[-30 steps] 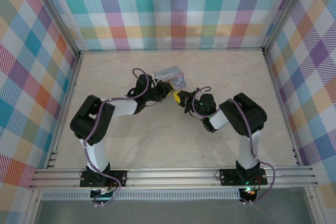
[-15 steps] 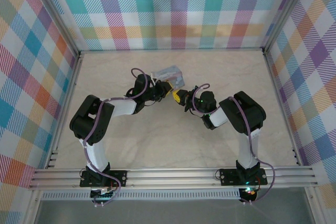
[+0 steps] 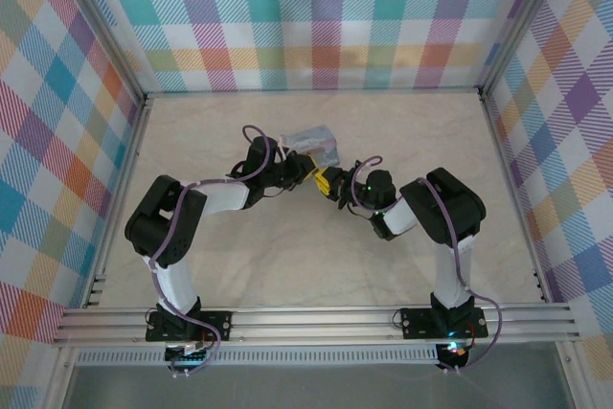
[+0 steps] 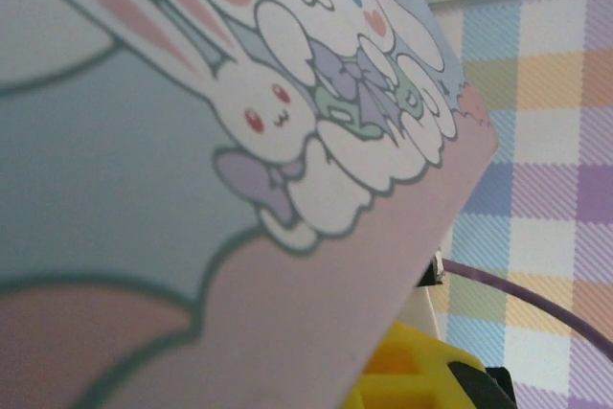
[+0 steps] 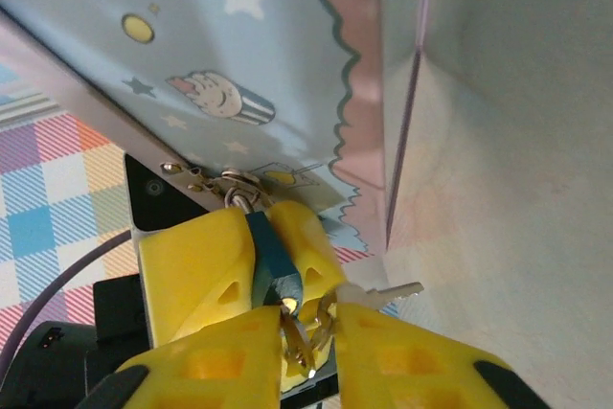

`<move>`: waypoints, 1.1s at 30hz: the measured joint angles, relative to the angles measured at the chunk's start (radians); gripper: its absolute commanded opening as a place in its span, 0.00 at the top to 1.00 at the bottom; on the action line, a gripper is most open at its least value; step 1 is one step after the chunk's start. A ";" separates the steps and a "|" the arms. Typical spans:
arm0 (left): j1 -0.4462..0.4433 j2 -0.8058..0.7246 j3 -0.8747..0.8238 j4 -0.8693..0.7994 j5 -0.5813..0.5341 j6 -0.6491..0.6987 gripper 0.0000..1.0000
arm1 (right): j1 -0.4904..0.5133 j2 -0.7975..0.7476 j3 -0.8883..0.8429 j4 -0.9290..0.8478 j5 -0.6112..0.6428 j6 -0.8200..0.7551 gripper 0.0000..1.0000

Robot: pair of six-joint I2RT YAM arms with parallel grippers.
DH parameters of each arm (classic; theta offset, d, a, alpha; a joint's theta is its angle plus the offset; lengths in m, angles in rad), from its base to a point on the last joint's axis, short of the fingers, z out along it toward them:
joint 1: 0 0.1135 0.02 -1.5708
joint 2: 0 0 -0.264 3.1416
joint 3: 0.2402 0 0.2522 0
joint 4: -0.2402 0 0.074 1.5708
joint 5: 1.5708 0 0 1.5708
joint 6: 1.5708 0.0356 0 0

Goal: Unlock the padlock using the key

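Small silver key [image 5: 381, 291]: blade juts out just below the small blue padlock [image 5: 275, 270]. Its head is lost in a brassy ring [image 5: 305, 332] between the right pincer [image 5: 308, 321] fingers; gripping or slack, cannot tell. Keyhole hidden. Padlock body clamped by the left pincer [image 5: 270, 248]. Shackle threads the hasp [image 5: 235, 182] of a pale blue cartoon-printed tin [image 5: 239, 55], cropped, contents unseen. Marbled beige surface [image 5: 498, 189] alongside.

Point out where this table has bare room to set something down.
Bare table: the near middle between left arm and right arm; the strips from each arm to the left wall and right wall; the far band behind the tin. Crowded: the centre, where both arms meet at the tin.
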 measured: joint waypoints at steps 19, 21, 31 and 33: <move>-0.040 -0.038 0.000 -0.201 0.052 0.127 0.99 | -0.031 -0.113 -0.312 -0.055 -0.016 -0.181 0.64; -0.045 -0.043 0.001 -0.230 0.052 0.141 0.98 | -0.031 -0.135 -0.318 -0.088 -0.022 -0.208 0.65; -0.045 -0.080 0.001 -0.319 0.041 0.178 0.98 | 0.002 -0.579 -0.228 -0.774 0.067 -0.518 0.59; -0.045 -0.082 0.001 -0.320 0.041 0.178 0.97 | 0.010 -0.688 -0.173 -0.934 0.107 -0.603 0.59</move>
